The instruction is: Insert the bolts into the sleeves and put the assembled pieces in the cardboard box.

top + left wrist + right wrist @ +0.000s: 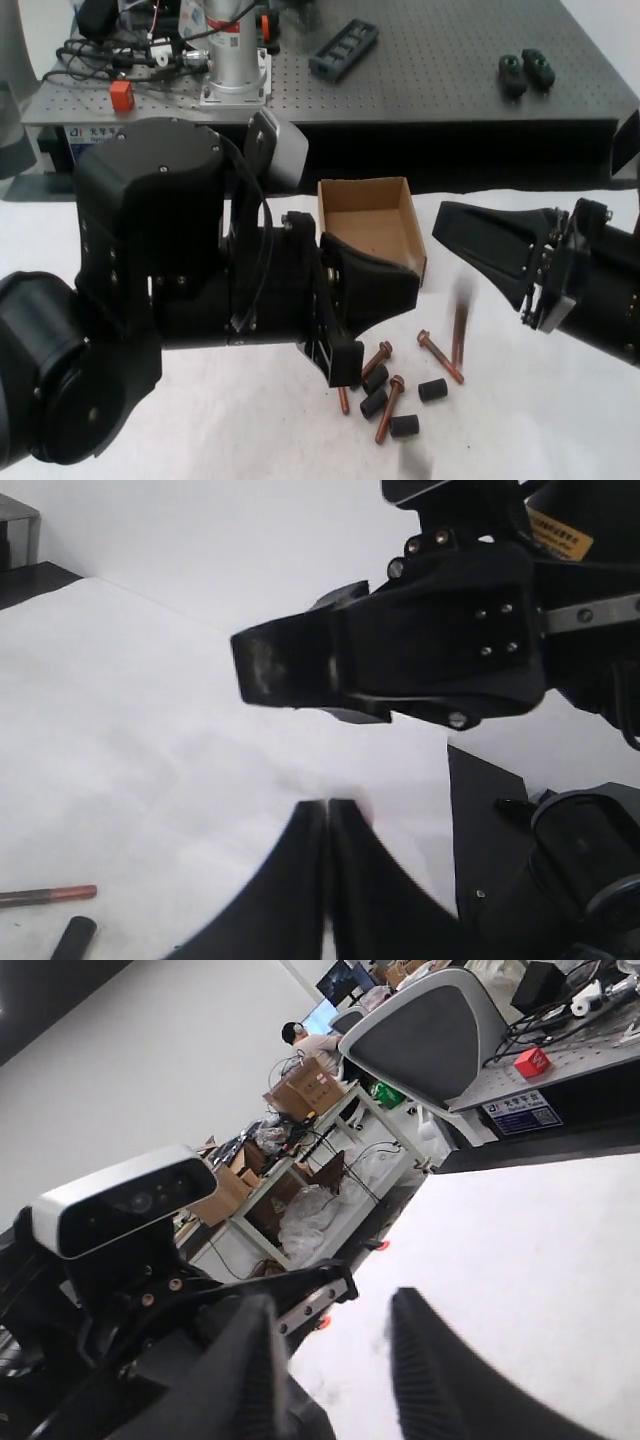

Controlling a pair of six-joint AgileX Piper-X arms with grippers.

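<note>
**Status.** I read the left gripper [327,812] as pressed together, with nothing visible between its fingers. The right gripper [330,1310] is spread apart and empty. The two face each other tip to tip above the white sheet [560,420]. The bolts [440,357] and sleeves [432,390] lie loose in a mixed cluster on the sheet, just in front of the cardboard box [365,225]. The box is open and the visible part of its floor is bare. I judge that no piece is assembled yet.

**Hazards.**
1. Collision: the grippers are near each other, so moving both at once could bring the fingers into contact.
2. Box: the left gripper hangs over the box's near corner. A low sweep could push or tip the light cardboard.
3. Cluster: several bolts touch or cross sleeves. Closing on one part may flick its neighbours, and the cylindrical parts may roll.
4. Insertion: the bolt and sleeve axes must line up. A smooth shank could pivot in the grip and jam at the sleeve mouth.

**Materials.**
- Bolts: copper-coloured metal with a slim straight shank and a wider head.
- Sleeves: short, black, matt tubes, probably plastic or rubber.
- Box: plain brown card with thin walls and an open top.
- Sheet: white, matt and faintly creased.
- Fingers: black, curved and tapering.
</note>
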